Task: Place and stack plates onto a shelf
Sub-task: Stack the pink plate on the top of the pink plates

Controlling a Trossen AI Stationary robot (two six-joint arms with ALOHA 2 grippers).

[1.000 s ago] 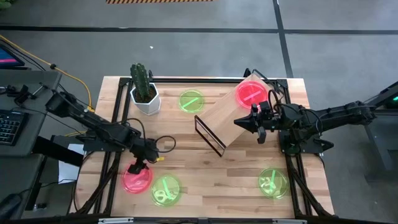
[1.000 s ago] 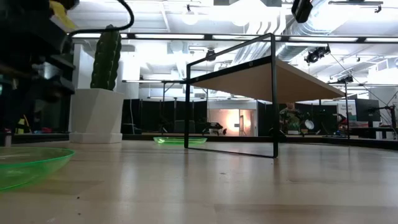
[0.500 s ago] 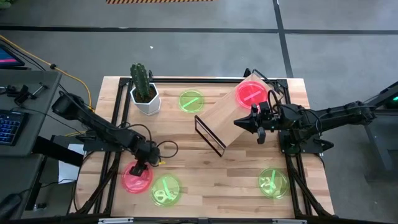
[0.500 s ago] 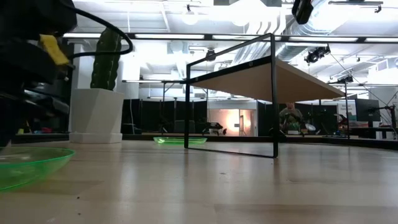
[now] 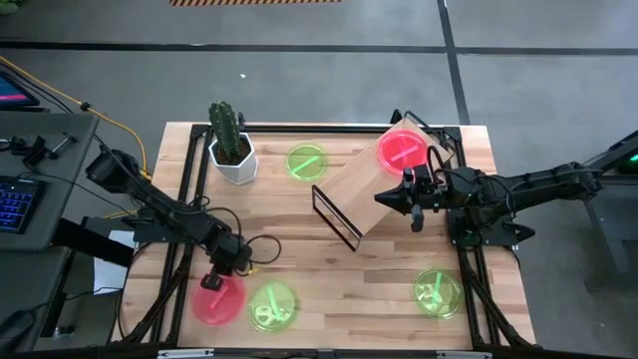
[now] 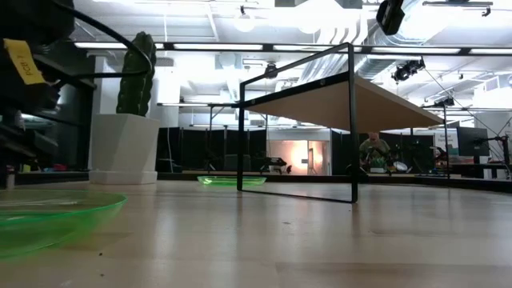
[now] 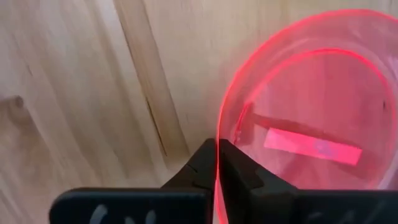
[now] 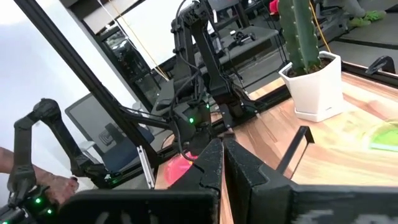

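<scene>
Fingers of the left gripper [image 5: 214, 282] pinch the rim of a translucent neon-pink plastic plate [image 7: 311, 118] low over the tabletop [image 5: 339, 289] near its front left corner. Right gripper [image 5: 384, 195] waits with fingers closed and empty over the light-wood, black-wire-framed shelf [image 5: 364, 194]. One pink plate [image 5: 402, 148] already sits there; three green plates [image 5: 269, 305] remain on the tabletop, so most work is left.
</scene>
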